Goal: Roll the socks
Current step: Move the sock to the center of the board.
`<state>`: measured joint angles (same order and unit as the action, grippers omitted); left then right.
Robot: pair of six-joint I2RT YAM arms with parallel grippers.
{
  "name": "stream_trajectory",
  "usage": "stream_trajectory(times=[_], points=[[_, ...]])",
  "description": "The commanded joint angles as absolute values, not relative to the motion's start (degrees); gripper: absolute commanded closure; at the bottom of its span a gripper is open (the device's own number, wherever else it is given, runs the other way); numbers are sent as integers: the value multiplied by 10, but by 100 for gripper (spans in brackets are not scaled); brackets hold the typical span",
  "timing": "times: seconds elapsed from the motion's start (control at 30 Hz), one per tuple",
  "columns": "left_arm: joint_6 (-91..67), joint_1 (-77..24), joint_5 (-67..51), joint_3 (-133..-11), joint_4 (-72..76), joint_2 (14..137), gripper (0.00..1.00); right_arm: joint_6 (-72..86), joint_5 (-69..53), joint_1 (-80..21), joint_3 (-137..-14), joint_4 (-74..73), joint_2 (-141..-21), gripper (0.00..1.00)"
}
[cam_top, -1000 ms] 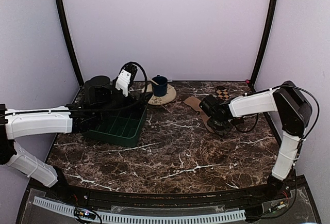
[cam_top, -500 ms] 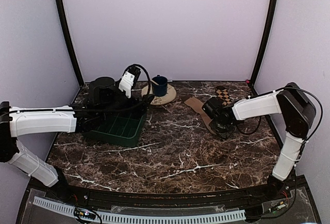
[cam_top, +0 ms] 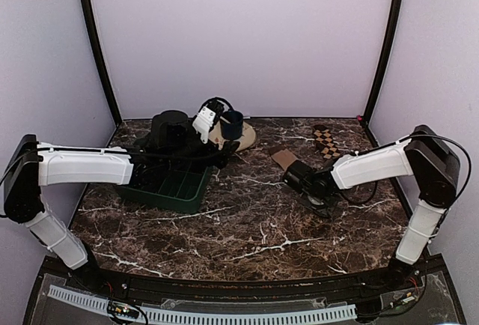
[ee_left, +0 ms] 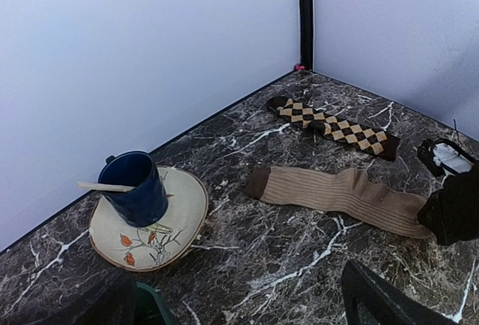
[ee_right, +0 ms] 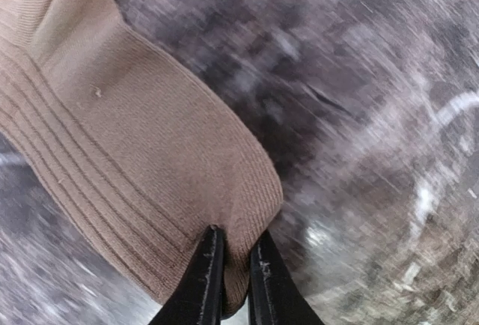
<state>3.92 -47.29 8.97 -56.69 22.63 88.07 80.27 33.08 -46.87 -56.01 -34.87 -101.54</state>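
The right fingers (ee_right: pixel 209 265) have narrowed from well apart to a tight pinch on the edge of the tan ribbed sock (ee_right: pixel 135 138). The arm has moved slightly nearer across the marble surface (cam_top: pixel 247 220), and that sock still lies unrolled. The left fingers (ee_left: pixel 382 299), spread wide and empty, have swung right past the green tray (cam_top: pixel 176 190). The checkered sock (ee_left: pixel 333 124) lies flat at far right, untouched.
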Motion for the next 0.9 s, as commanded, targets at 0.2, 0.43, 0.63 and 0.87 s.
stream_trajectory(times=[0.2, 0.43, 0.63, 0.87], points=[[27, -481, -16, -674, 229, 994, 2, 878, 350, -539, -467, -425, -878, 88], [29, -499, -99, -749, 223, 1096, 2, 887, 337, -555, -430, -431, -823, 87], [24, -513, -125, -834, 188, 1181, 3, 899, 327, -564, -410, -432, -795, 87], [5, -513, -146, -920, 120, 1255, 10, 900, 317, -578, -400, -427, -776, 87]])
